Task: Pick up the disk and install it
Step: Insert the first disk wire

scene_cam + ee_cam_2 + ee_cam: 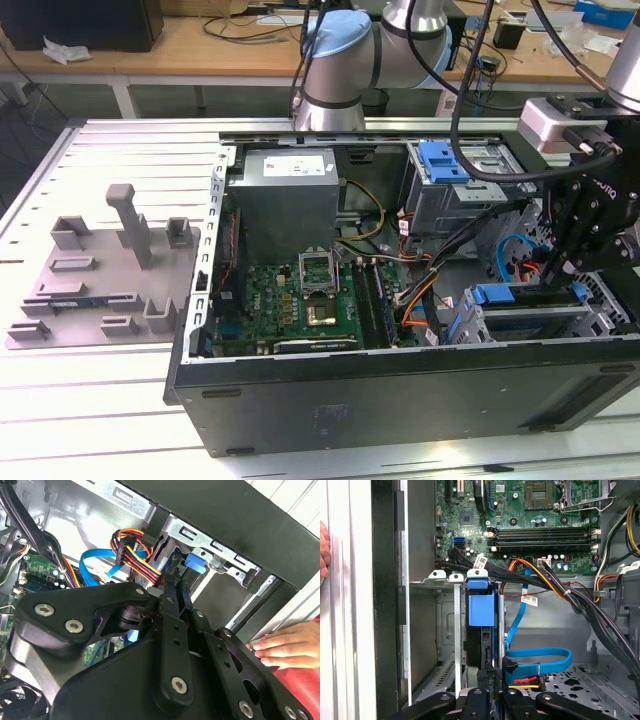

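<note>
Disk, exterior view: the disk (520, 322) is sitting edge-up in the metal cage (545, 325) at the computer case's (400, 400) corner, on the exterior view's right, with the gripper (555, 262) hanging just above it.
First wrist view: the blue bracket (481, 605) is standing in a cage slot; the fingers (487, 700) are closing narrowly on the disk's edge.
Second wrist view: a person's hand (285, 647) is beside the case.
</note>
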Available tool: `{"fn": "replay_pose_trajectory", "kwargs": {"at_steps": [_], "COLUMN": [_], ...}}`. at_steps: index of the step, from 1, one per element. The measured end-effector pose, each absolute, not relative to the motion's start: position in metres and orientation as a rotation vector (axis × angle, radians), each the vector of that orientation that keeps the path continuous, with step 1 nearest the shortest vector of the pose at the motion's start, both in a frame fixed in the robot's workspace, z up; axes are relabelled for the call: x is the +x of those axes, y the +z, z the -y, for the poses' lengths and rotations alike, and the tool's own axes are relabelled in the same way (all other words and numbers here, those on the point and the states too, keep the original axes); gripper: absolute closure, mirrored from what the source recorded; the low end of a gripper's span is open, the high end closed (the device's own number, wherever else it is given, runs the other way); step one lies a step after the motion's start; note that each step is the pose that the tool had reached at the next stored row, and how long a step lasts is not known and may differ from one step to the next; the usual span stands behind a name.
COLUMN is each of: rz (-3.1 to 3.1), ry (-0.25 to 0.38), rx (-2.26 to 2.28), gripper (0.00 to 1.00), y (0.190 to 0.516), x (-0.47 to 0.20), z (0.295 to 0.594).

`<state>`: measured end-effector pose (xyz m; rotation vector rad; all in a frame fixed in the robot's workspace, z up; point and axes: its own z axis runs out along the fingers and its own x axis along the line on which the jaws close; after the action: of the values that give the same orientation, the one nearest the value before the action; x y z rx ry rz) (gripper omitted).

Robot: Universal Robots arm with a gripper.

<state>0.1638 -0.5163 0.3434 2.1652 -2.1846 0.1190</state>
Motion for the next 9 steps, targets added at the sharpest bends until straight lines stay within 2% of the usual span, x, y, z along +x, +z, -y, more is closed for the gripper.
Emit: {"fn": "replay_pose_trajectory", "kwargs": {"at_steps": [9], "rz": [2.185], "ry": [0.119], "rx": [2.165], "gripper": [0.83], "y": [0.3420], "x": [0.1647], "z": [0.5163]}}
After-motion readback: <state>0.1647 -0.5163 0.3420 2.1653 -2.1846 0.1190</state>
